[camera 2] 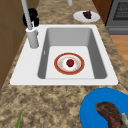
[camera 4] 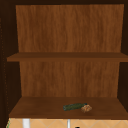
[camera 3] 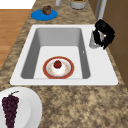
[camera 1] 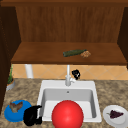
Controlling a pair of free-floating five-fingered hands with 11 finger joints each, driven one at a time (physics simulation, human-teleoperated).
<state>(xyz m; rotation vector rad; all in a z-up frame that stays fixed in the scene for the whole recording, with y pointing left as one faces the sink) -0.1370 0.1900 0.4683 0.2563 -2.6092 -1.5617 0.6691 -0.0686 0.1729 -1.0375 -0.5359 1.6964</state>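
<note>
My left hand (camera 1: 32,116) hovers up nearer the front view's camera, which shows it between the blue plate (camera 1: 10,115) and the sink's (camera 1: 45,86) front corner, fingers relaxed and holding nothing. My right hand (camera 1: 76,74) floats by the faucet (camera 1: 67,76), just above its side handle; it is behind the faucet (camera 2: 31,30) in the left side view, hand (camera 2: 30,17), and beside the faucet base (camera 3: 93,40) in the right side view, hand (camera 3: 105,33). A big red ball (camera 1: 67,115) hides the front of the basin in the front view. A red-rimmed plate (camera 2: 58,65) with a small red fruit (camera 2: 70,62) lies on the sink floor.
A piece of meat (camera 1: 16,106) lies on the blue plate. A white plate (camera 1: 107,117) with dark grapes (camera 1: 115,114) sits on the right counter. A green cucumber (camera 1: 73,52) and a brown lump (camera 1: 85,54) lie on the lower shelf (camera 1: 37,56). A potted plant (camera 1: 10,80) stands far left.
</note>
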